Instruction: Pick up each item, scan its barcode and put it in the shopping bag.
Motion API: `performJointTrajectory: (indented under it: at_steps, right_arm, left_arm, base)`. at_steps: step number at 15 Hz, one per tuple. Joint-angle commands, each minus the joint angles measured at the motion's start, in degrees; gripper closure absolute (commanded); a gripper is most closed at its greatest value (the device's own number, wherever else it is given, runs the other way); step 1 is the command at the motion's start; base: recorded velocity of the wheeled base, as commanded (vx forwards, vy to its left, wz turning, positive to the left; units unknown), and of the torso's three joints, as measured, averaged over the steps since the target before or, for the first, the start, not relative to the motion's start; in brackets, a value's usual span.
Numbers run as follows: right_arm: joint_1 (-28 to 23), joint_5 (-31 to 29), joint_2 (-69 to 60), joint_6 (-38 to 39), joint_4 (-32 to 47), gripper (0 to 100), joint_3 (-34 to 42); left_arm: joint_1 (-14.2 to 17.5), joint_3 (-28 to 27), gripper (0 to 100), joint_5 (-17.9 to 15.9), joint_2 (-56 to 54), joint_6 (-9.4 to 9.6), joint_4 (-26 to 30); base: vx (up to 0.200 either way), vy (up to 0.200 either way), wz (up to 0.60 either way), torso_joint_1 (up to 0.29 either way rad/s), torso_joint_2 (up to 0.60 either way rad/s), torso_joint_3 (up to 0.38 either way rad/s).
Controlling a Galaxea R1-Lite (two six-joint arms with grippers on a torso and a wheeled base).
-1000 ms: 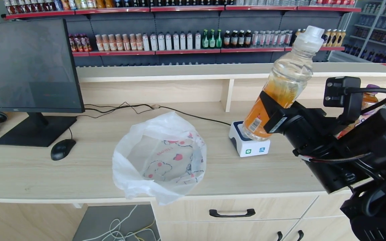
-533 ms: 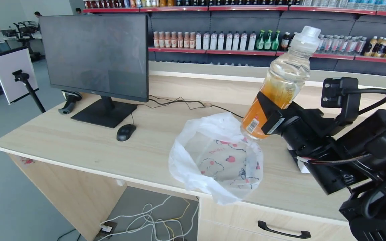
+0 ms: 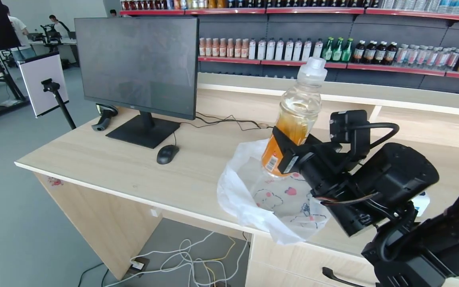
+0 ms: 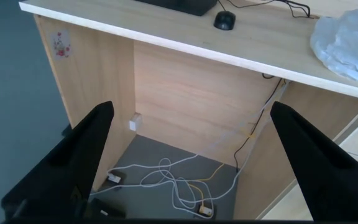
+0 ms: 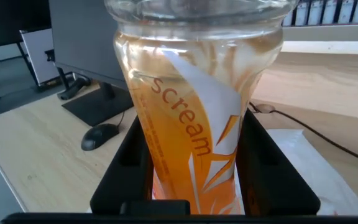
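Observation:
My right gripper (image 3: 283, 153) is shut on an orange drink bottle (image 3: 293, 123) with a white cap, holding it nearly upright just above the open white shopping bag (image 3: 269, 195) near the counter's front edge. In the right wrist view the bottle (image 5: 194, 124) stands between my two black fingers (image 5: 129, 168), with the bag (image 5: 319, 168) behind and below it. My left gripper (image 4: 188, 168) hangs open above counter height, facing the space under the counter; the bag (image 4: 347, 37) lies at the counter edge.
A monitor (image 3: 138, 67) on a stand, a black mouse (image 3: 167, 154) and a handheld scanner (image 3: 102, 118) occupy the counter's left part. Cables (image 3: 229, 119) run behind the bag. Shelves of bottles (image 3: 333, 50) line the back wall. Loose wires (image 4: 185, 186) lie on the floor under the counter.
The head camera has swung left, shifting the whole scene. My right gripper has carried the bottle from above the white scanner box to over the bag's opening.

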Motion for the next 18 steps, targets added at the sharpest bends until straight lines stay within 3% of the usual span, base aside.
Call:
performJointTrajectory:
  at_steps: [1,18]
  right_arm:
    - [-0.57,-0.03,5.24,-0.17,-0.14,100,-3.08]
    - [-3.12,0.50,18.77,1.06,-0.14,100,-13.19]
  left_arm:
    - [0.01,0.00,0,0.02,0.00,-0.09,-0.04]
    - [0.01,0.00,0,0.02,0.00,-0.09,-0.04]
  base:
    - [0.000,0.000,0.00,0.000,0.00,0.000]
    - [0.000,0.000,0.00,0.000,0.00,0.000]
